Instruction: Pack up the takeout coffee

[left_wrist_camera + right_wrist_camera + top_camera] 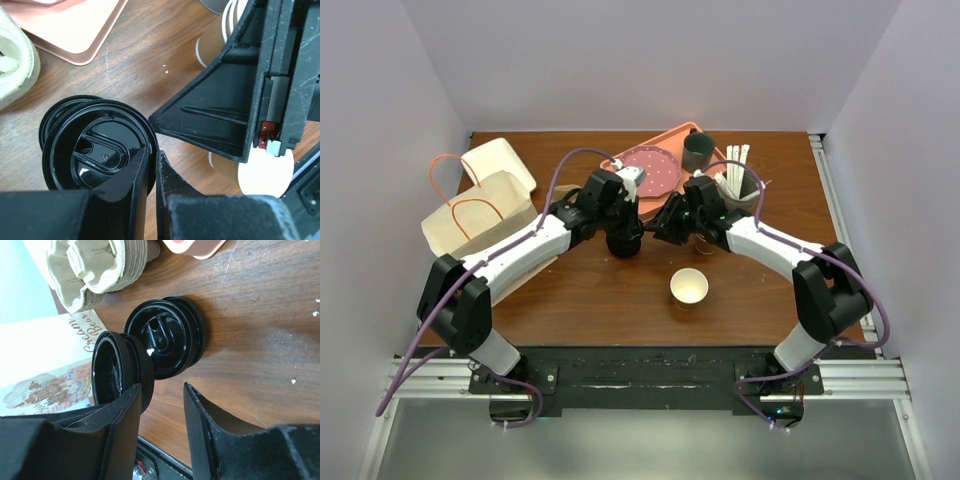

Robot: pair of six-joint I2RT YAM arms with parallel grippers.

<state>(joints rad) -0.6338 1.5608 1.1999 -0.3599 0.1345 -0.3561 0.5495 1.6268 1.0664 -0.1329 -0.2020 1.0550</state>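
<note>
Legible text only on printed sheet [45, 365], left edge of right wrist view: script "Bear" and "Cream", partly cut off.

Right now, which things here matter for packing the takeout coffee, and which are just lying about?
For the job: open paper cup; black lid, rim pinched in the left gripper; paper bags and pulp cup carrier, probably.
Lying about: orange tray; pink plate; dark mug; cup of stir sticks; stack of spare cups.
</note>
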